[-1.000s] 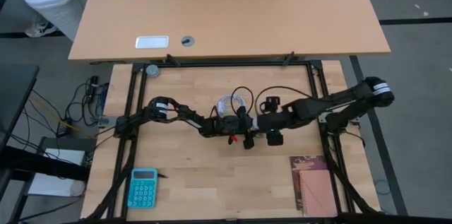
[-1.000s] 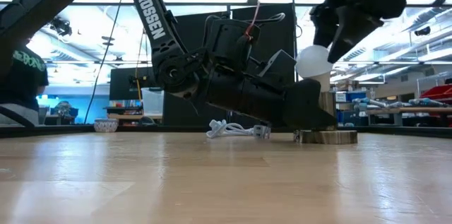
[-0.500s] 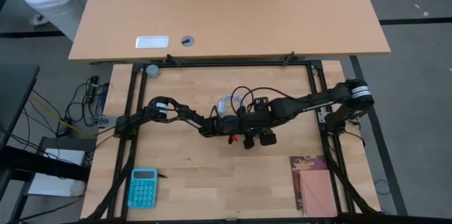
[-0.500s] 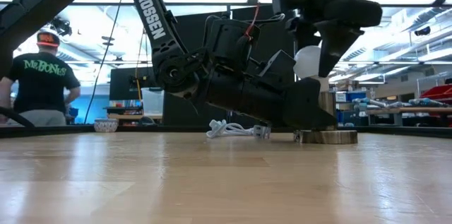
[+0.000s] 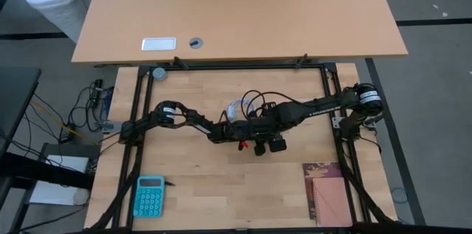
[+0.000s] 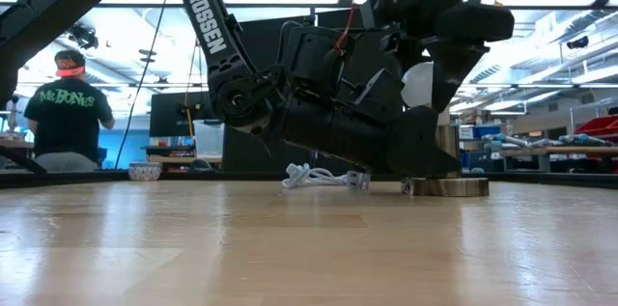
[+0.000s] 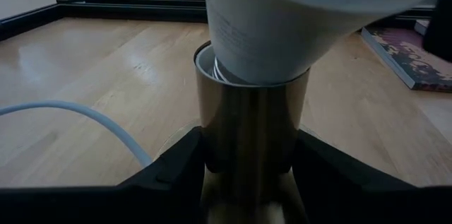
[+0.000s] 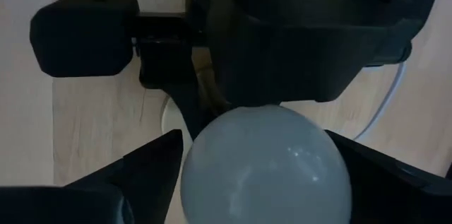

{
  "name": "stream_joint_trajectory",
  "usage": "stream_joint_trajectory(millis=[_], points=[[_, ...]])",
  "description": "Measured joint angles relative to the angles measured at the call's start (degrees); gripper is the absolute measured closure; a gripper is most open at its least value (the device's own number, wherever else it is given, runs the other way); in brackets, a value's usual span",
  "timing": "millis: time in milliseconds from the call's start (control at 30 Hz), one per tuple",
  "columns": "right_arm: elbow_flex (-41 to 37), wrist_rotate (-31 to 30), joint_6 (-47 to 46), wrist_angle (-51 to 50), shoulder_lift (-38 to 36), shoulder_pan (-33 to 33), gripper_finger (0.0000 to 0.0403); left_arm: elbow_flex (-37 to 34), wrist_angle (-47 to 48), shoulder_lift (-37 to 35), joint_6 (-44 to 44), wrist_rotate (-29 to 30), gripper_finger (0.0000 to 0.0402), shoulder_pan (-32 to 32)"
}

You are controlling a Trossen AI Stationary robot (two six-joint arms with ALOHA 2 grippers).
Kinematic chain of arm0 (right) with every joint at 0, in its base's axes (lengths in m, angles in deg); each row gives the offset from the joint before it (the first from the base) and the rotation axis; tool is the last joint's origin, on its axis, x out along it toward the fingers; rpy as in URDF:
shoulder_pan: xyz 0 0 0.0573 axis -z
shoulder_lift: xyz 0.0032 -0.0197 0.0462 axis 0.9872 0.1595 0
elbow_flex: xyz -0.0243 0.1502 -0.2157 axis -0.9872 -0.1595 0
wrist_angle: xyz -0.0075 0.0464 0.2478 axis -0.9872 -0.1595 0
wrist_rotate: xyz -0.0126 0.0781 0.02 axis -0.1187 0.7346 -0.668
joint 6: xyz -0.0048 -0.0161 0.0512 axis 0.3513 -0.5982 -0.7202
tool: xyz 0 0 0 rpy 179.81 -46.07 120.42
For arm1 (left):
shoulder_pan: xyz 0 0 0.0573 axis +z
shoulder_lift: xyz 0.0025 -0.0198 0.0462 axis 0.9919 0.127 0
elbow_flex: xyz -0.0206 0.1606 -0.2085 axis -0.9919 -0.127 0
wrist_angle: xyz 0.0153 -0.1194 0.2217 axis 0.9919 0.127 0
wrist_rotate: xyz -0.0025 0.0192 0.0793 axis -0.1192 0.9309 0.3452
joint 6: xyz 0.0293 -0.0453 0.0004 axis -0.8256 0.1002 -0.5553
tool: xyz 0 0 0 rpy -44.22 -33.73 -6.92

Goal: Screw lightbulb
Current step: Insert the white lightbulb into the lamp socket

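The lightbulb (image 7: pixel 282 19) stands upright with its narrow end seated in the mouth of a brass-coloured socket tube (image 7: pixel 251 139), at about the middle of the surface (image 5: pixel 221 190). The socket's flat round base (image 6: pixel 446 187) rests on the wood, and a coiled white cable (image 6: pixel 323 177) lies just behind it.

The left tool (image 7: pixel 247 171) lies low along the surface and pinches the socket tube from both sides, steadying it. The right tool (image 8: pixel 258 164) hangs straight above the bulb; its fingers (image 8: pixel 145 164) are spread and stand on either side of the white globe (image 8: pixel 265 167). Whether they already touch the glass cannot be told.

The step in hand looks like a re-grip within the screwing: the bulb is in the socket, but how deep the thread has gone is hidden by the tube's rim. The next move probably calls for the right tool to close gently on the globe and turn it about its upright axis, while the left tool holds the socket against that twist. Too hard a squeeze or an off-centre hold could tilt the bulb in the thread.
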Motion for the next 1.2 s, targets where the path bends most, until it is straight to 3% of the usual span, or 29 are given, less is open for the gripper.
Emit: stream_joint_trajectory(millis=[233,567,1200], points=[[0.0,0.4,-0.1,0.1,0.0,0.0,0.0109,0.0,-0.1,0.0,0.0,0.0,0.0210,0.0],[0.0,-1.6,-0.7,-4.5,0.0,0.6,0.0111,0.0,-0.1,0.1,0.0,0.0,0.0210,0.0],[0.0,0.0,-0.6,-0.9,-0.3,1.1,0.0111,0.0,-0.2,0.1,0.0,0.0,0.0210,0.0]])
